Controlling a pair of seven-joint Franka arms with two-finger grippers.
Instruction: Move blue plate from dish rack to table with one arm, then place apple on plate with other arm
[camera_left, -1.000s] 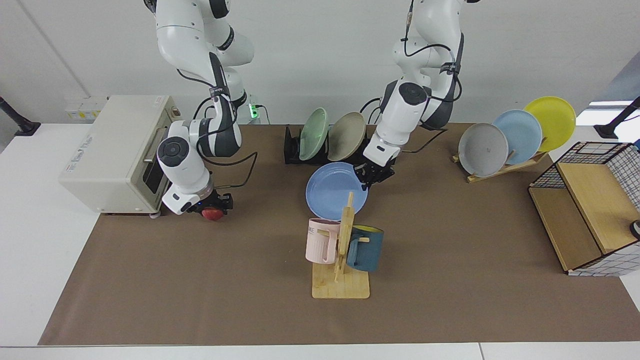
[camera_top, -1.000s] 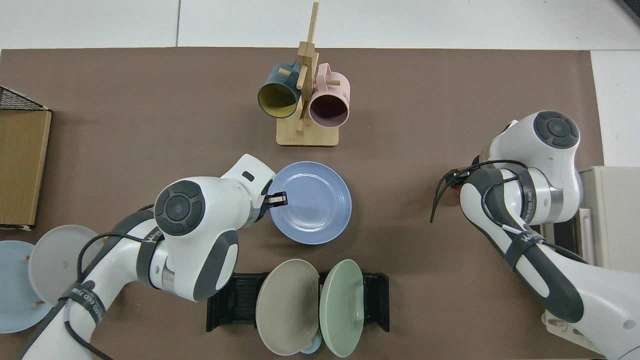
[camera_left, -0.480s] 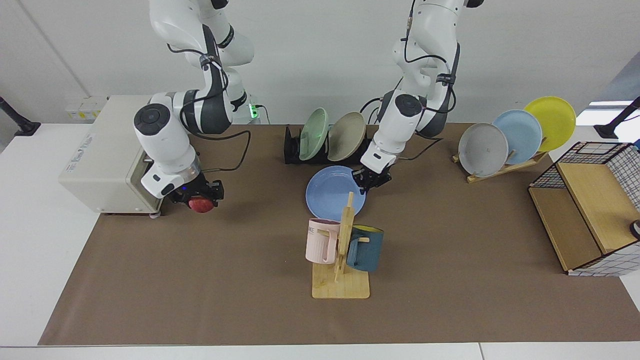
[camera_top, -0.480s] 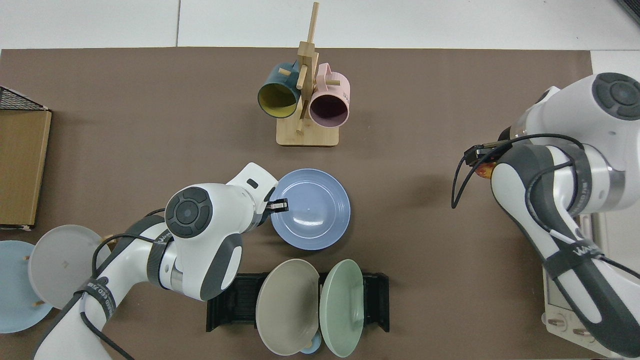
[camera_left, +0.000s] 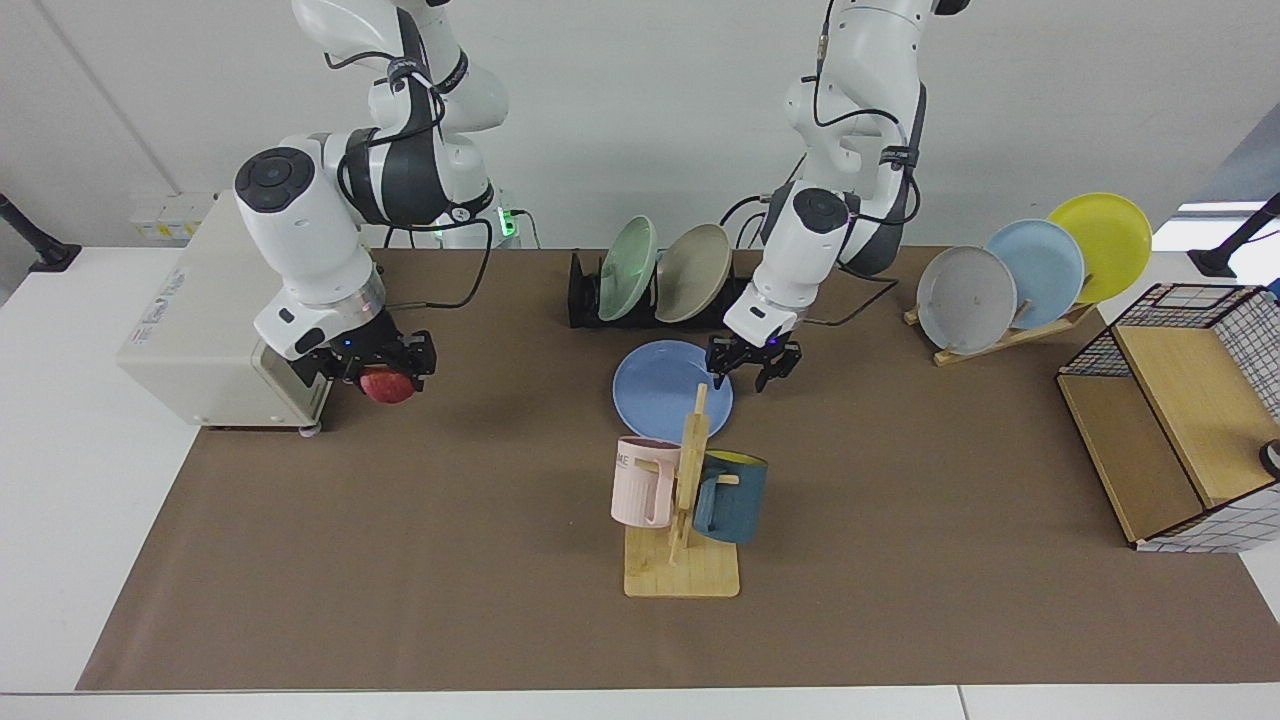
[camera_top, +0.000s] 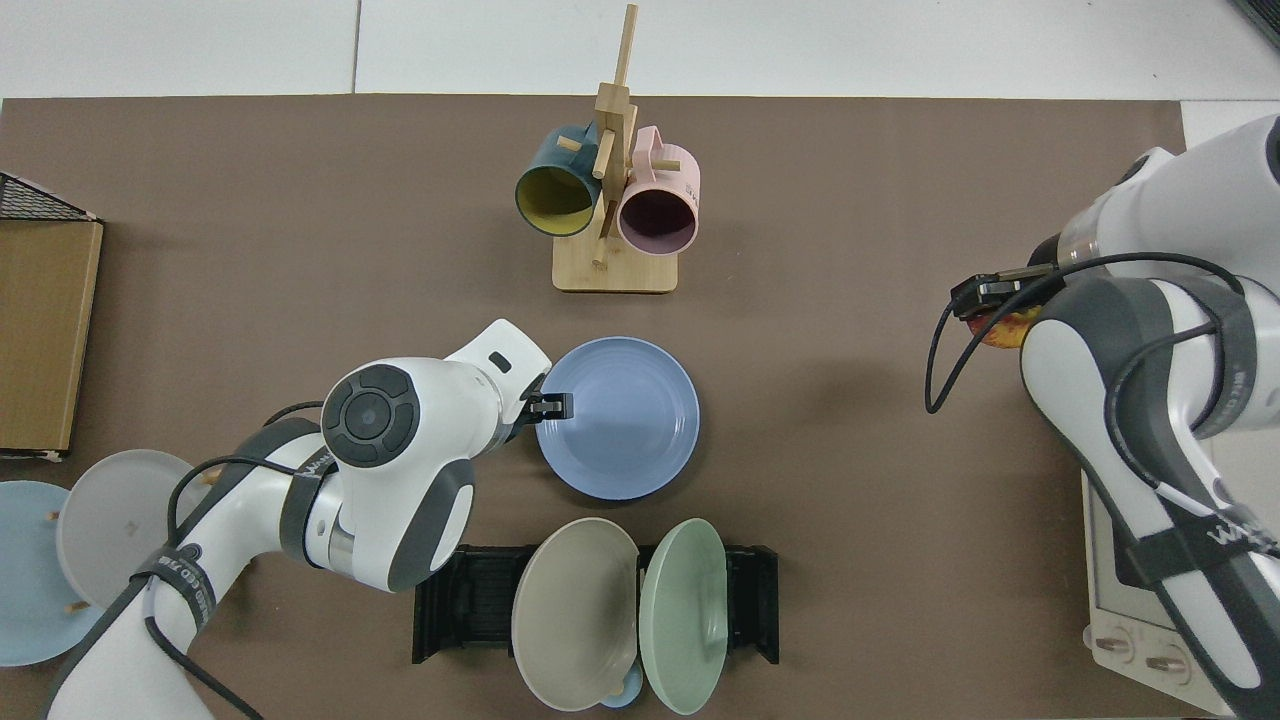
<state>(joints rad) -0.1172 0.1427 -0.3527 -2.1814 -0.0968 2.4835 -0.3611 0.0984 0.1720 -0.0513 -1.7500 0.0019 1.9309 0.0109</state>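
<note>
The blue plate (camera_left: 665, 390) (camera_top: 617, 417) lies flat on the brown mat of the table (camera_left: 400, 560), in front of the black dish rack (camera_left: 585, 298) (camera_top: 450, 600). My left gripper (camera_left: 752, 366) (camera_top: 545, 405) hangs open at the plate's rim, on the side towards its own arm, with its fingers spread apart. My right gripper (camera_left: 385, 368) (camera_top: 985, 300) is shut on the red apple (camera_left: 388, 386) (camera_top: 1005, 330) and holds it above the mat beside the toaster oven. In the top view the apple is mostly hidden under that arm.
The rack holds a green plate (camera_left: 627, 255) and a beige plate (camera_left: 692, 259). A mug tree (camera_left: 685, 500) with a pink and a dark-blue mug stands just in front of the blue plate. A toaster oven (camera_left: 220, 310), a wooden plate stand (camera_left: 1000, 290) and a wire-and-wood shelf (camera_left: 1170, 420) line the sides.
The left gripper has set the blue plate flat on the mat and opened. The right arm has lifted the apple off the mat and risen with it.
</note>
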